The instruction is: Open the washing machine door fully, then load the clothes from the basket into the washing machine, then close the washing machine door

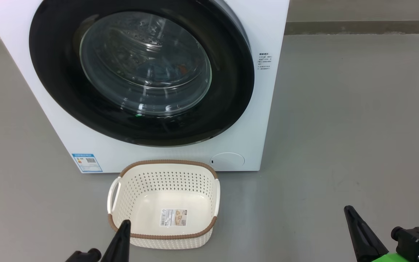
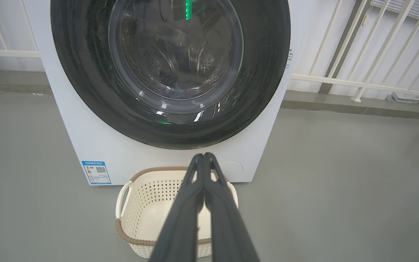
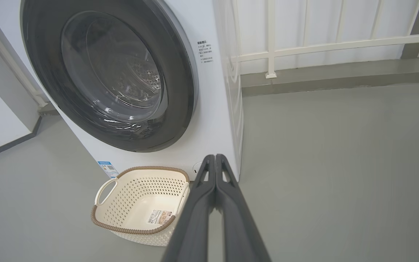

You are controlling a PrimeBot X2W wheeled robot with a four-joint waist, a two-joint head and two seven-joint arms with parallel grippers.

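Note:
The white washing machine (image 1: pixel 264 120) stands on the floor with its round black-rimmed door (image 1: pixel 227 91) shut flat against the front. Through the glass bowl I make out a bit of blue and orange fabric (image 1: pixel 178 69) inside the drum. Just in front sits the cream basket (image 1: pixel 164 203), holding nothing but the paper label (image 1: pixel 174 217) on its floor. My left gripper (image 1: pixel 124 225) hangs shut near the basket's front left corner, its tips together (image 2: pixel 204 155). My right gripper (image 1: pixel 348 210) is shut too, off to the right over bare floor, tips touching (image 3: pixel 215 157).
Grey floor (image 1: pixel 358 127) spreads to the right of the machine. White railing bars (image 3: pixel 304 47) and a low grey kerb run along the wall behind it. A blue sticker (image 1: pixel 87 162) marks the machine's lower left front.

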